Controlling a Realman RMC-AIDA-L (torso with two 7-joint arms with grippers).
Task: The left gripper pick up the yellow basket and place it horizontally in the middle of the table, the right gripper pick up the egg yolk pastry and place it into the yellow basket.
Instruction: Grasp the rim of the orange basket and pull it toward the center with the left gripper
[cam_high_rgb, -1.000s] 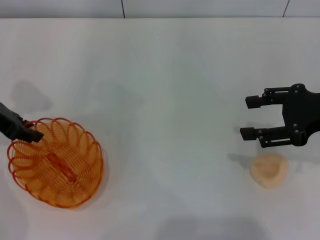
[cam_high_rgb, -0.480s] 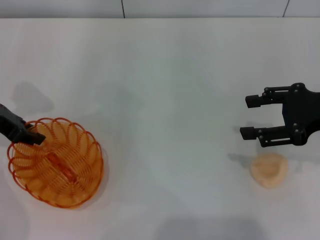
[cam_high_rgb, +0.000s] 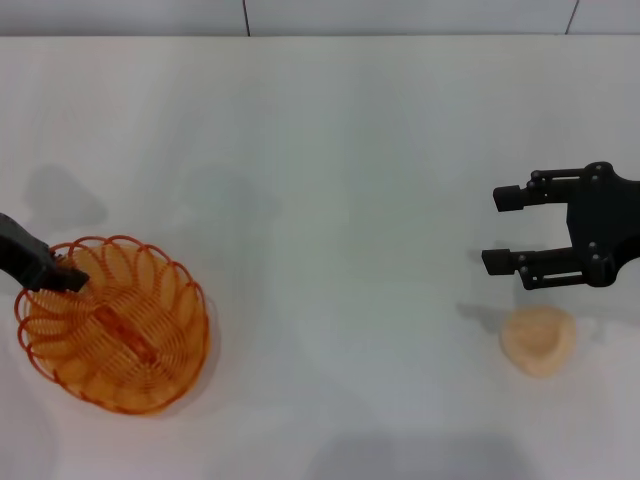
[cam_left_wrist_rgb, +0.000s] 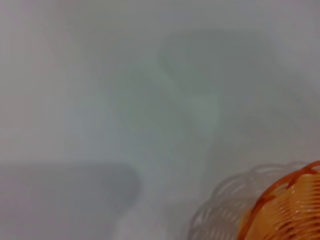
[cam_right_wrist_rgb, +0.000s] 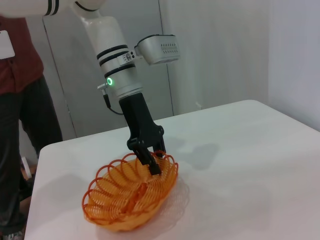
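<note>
Yellow basket (cam_high_rgb: 112, 323) is sitting at the desk's (cam_high_rgb: 330, 180) left near corner, and the left pincer (cam_right_wrist_rgb: 154, 161) is reaching down onto its rim, fingers closing over the wire. Over on the right, the right pincer (cam_high_rgb: 502, 229) is hovering wide open, gripping nothing, just beside the egg yolk pastry (cam_high_rgb: 539, 339).

The left gripper (cam_high_rgb: 66, 277) sits at the yellow basket's (cam_high_rgb: 112, 325) far rim, fingers closing on the wire. The right gripper (cam_high_rgb: 503, 229) hovers well apart from it, jaws spread.
</note>
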